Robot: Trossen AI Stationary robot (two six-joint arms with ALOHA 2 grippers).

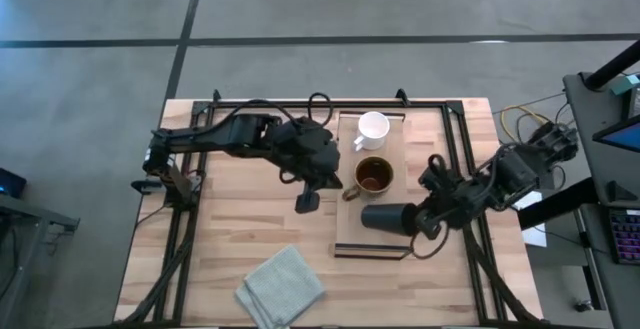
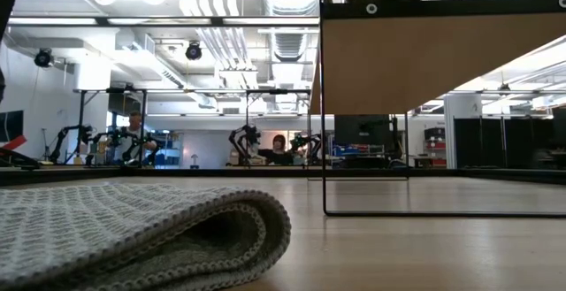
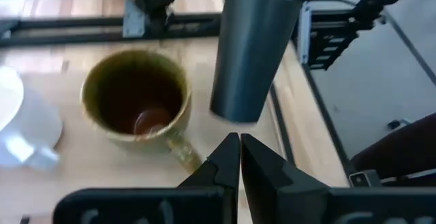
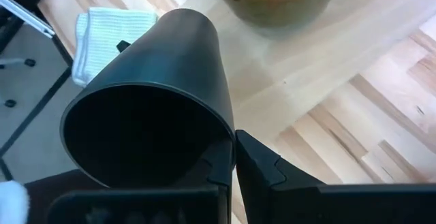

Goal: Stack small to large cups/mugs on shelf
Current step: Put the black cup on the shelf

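The shelf is a pale board on a dark frame, right of the table's middle. A white mug stands at its far end. An olive-brown mug, also in the left wrist view, stands at the shelf's middle. A dark handleless cup lies on its side over the shelf's near part, mouth toward the table's right. My right gripper is shut on it. My left gripper is shut and empty just left of the shelf, near the olive mug's handle. My right gripper pinches the dark cup's rim wall, one finger inside the mouth and one finger outside. The fingers come steeply down from the table's right. The cup lies on its side with its base toward the table's left. I cannot tell whether it rests on the shelf.
A folded grey cloth lies near the table's front edge, left of the shelf; it fills the low view's foreground. Dark frame rails run along the table's left and right sides. People show in the room behind.
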